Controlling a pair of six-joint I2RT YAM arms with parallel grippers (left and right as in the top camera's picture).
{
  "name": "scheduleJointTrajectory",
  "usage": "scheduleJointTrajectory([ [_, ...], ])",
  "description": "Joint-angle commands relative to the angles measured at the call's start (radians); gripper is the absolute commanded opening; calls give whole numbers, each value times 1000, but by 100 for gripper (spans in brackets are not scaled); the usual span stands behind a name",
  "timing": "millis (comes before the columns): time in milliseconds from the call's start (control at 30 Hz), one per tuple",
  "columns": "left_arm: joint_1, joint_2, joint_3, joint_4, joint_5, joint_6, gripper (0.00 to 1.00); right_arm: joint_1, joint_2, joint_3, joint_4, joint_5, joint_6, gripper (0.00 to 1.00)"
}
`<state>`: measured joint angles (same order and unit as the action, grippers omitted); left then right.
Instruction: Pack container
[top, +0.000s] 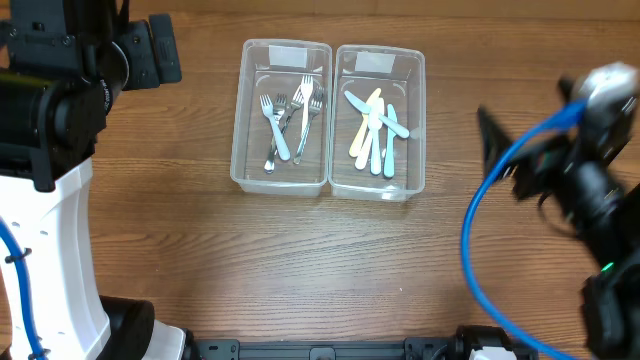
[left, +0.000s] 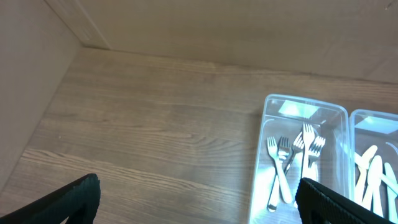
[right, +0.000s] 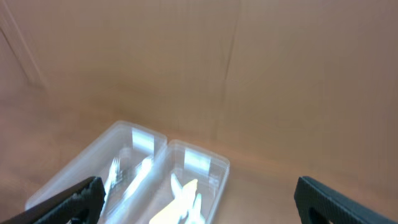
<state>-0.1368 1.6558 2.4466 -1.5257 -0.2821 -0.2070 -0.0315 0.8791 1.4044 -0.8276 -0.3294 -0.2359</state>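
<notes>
- Left gripper (left: 198, 186) stands wide open and holds nothing. Its black fingertips (left: 78, 199) show at the lower corners of the left wrist view, with bare table (left: 155, 124) between them.
- Right gripper (right: 198, 186) is spread just as wide and is also empty. Its fingertips (right: 323, 199) sit at the lower corners of the right wrist view, which is blurred.
- Fork bin (top: 240, 130) and knife bin (top: 416, 130), both clear plastic, stand side by side on the far half of the table. Their long sides touch or nearly touch.
- Fork bin is the left one. Several metal forks (top: 290, 120) lie lengthwise in it in a loose, overlapping heap, tines toward the far end.
- Knife bin is the right one. Plastic knives (top: 375, 130), pale yellow and light blue, lie lengthwise in it and overlap one another.
- Both arms are off to the sides, well apart from the bins: the left at the far left corner, the right at the right edge and blurred in the overhead view.
- Seen from the left wrist, the fork bin lies ahead and to the right, clear of the fingers.
- Seen from the right wrist, both bins lie ahead and to the left of centre.
</notes>
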Motion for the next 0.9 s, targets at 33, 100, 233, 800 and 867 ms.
scheduleJointTrajectory([
  [33,1,6,3,4,-13,-10,100,5,-229,-365,86,21,4,100],
  [100,1,6,3,3,-13,-10,100,5,-317,-481,103,14,3,100],
  [233,1,6,3,3,-13,-10,100,4,-478,-687,109,14,4,100],
  [800,1,6,3,4,-13,-10,100,3,-646,-1098,243,14,3,100],
  [867,1,6,3,3,-13,-10,100,3,-657,-1139,298,14,3,100],
])
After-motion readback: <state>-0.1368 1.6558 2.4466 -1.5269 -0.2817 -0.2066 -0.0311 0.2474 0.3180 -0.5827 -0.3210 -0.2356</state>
